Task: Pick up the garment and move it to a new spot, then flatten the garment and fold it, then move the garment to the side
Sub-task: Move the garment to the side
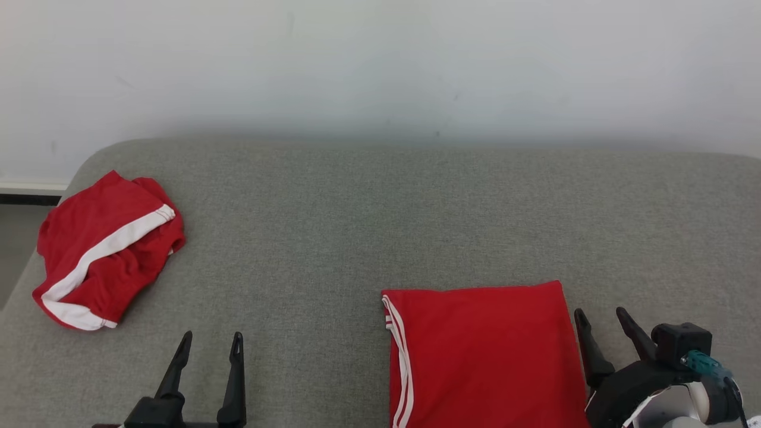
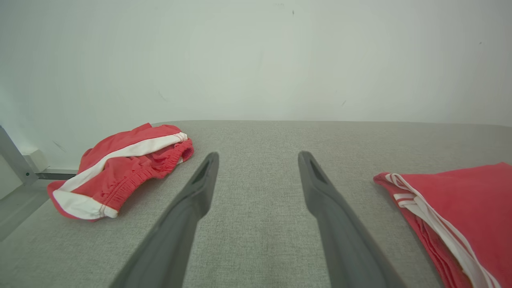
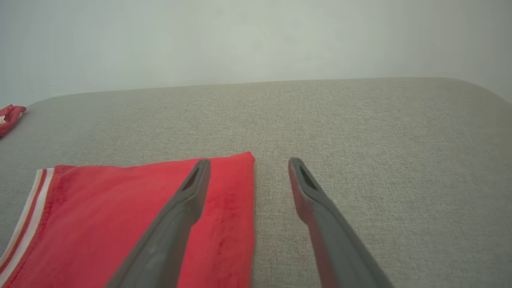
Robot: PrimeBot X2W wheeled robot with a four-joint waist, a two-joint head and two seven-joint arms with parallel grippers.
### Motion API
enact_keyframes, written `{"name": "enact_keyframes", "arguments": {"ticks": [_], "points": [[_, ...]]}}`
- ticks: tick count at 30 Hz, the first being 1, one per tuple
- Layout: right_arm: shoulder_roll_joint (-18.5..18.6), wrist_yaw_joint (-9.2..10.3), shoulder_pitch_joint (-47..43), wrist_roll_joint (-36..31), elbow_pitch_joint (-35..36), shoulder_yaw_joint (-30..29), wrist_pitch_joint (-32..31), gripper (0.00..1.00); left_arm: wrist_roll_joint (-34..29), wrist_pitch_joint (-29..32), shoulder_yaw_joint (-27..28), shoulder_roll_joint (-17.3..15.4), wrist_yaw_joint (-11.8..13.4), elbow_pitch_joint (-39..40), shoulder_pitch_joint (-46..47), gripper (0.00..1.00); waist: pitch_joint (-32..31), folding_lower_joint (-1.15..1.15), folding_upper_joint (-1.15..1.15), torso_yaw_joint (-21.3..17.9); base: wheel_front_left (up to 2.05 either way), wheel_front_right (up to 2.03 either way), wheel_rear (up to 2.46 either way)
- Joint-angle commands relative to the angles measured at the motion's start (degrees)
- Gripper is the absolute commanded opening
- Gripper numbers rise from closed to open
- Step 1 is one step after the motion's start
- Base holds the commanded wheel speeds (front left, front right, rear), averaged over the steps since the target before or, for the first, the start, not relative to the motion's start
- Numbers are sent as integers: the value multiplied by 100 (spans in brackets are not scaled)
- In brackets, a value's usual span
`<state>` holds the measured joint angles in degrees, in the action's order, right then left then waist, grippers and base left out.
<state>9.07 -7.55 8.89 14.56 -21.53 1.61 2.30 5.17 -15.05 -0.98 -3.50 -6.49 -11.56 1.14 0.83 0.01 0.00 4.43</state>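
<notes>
Head view first. I see a wide grey woven-fabric cushion top running up to a plain white wall at 12 o'clock. The folded red garment with white side stripes lies flat at about 5 o'clock, its lower part cut by the bottom edge. A crumpled pair of red shorts with a broad white band sits in a heap at 9 o'clock, well apart from it, near the cushion's left edge. My left gripper is at 7 o'clock, fingers spread and empty over bare fabric. My right gripper is at 4 o'clock, just beside the folded garment's right edge, fingers apart with nothing between them.

Left wrist view. The left gripper points toward 12 o'clock, its two dark fingers wide apart above the grey fabric. The crumpled shorts lie at 10 o'clock, and the folded garment at 3 to 4 o'clock, striped edge facing the gripper.

Right wrist view. The right gripper stands open. One finger shows across the folded garment near its right edge, the other over bare cushion. Neither touches anything. A scrap of the shorts shows at 9 o'clock.
</notes>
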Motion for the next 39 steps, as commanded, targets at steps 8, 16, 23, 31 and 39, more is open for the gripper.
{"name": "enact_keyframes", "arguments": {"ticks": [8,16,23,31,39], "points": [[31,15,427,198,-1135,237,-5,100,41,-18,-69,27,-7,-79,215,100,277,-1,0,223,0,0,0],[-18,15,650,268,-2066,475,-66,100,71,-18,-65,34,-22,-139,286,100,329,-1,0,254,0,0,0],[-156,2,728,584,-2469,883,-96,0,80,-18,0,37,-25,-116,275,100,335,-1,0,192,0,0,0],[237,16,1518,724,-2459,1085,-10,0,81,-18,5,46,-27,-44,411,100,568,-1,0,102,0,0,0],[828,16,2639,792,-2386,1148,-85,0,120,-18,-21,53,-53,164,784,100,1344,-1,0,-13,0,0,0]]}}
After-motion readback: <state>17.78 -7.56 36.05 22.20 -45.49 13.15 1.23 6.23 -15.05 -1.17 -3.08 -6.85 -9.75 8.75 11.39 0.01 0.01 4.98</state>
